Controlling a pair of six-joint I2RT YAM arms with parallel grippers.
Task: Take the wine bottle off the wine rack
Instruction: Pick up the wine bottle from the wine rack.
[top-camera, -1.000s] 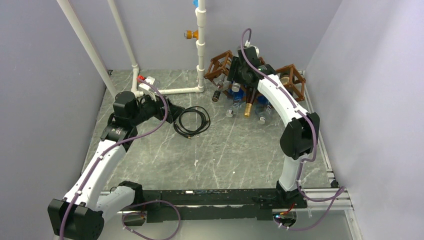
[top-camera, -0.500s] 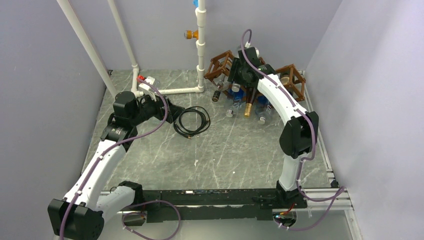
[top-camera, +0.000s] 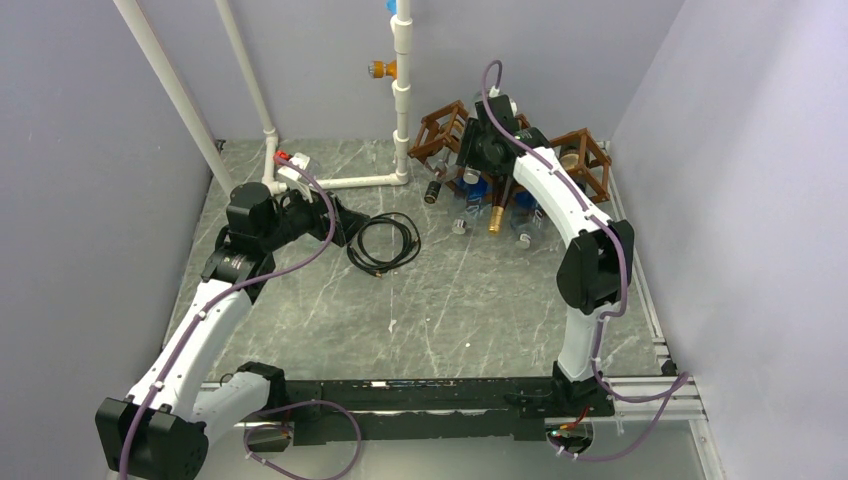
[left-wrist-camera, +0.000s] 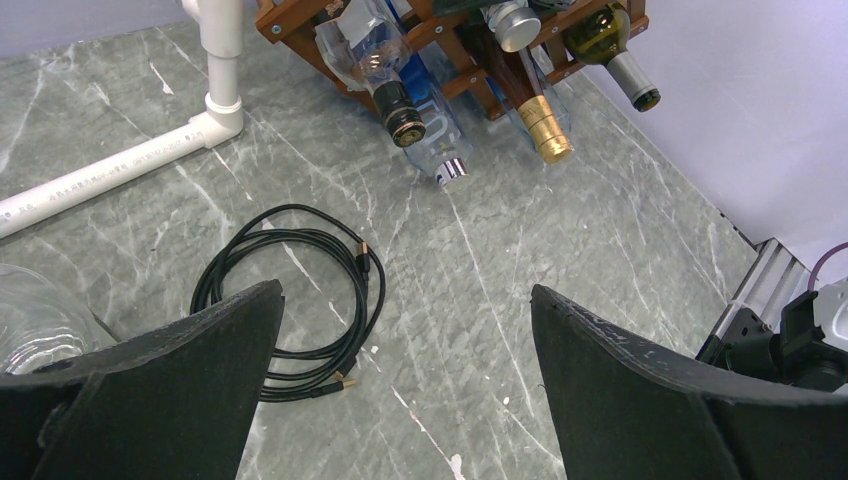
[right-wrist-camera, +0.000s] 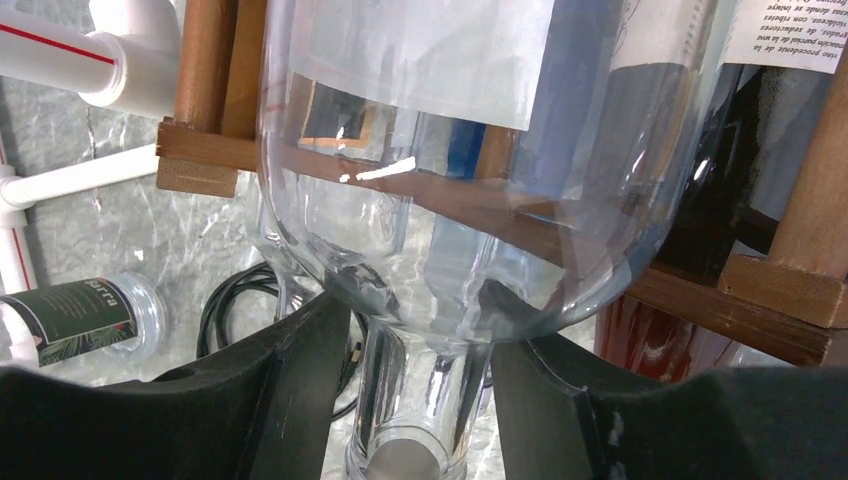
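The brown wooden wine rack (top-camera: 590, 162) stands at the back right and holds several bottles with their necks pointing forward. My right gripper (top-camera: 478, 172) is at the rack's front. In the right wrist view it (right-wrist-camera: 420, 322) is closing on the neck of a clear wine bottle (right-wrist-camera: 450, 200), whose body lies in a cell between the rack's slats (right-wrist-camera: 200, 150). My left gripper (left-wrist-camera: 405, 290) is open and empty, high over the floor at the left (top-camera: 350, 222). The rack (left-wrist-camera: 290, 12) shows at the top of the left wrist view.
A coiled black cable (top-camera: 385, 245) lies mid-floor. White pipes (top-camera: 402, 90) stand left of the rack. A gold-capped dark bottle (left-wrist-camera: 540, 125), a green bottle (left-wrist-camera: 615, 50) and a black-capped clear bottle (left-wrist-camera: 385, 70) stick out of the rack. Another clear bottle (right-wrist-camera: 85, 315) lies by the pipes.
The right arm's elbow has shifted slightly left and its wrist has edged a little down. The left arm has not moved.
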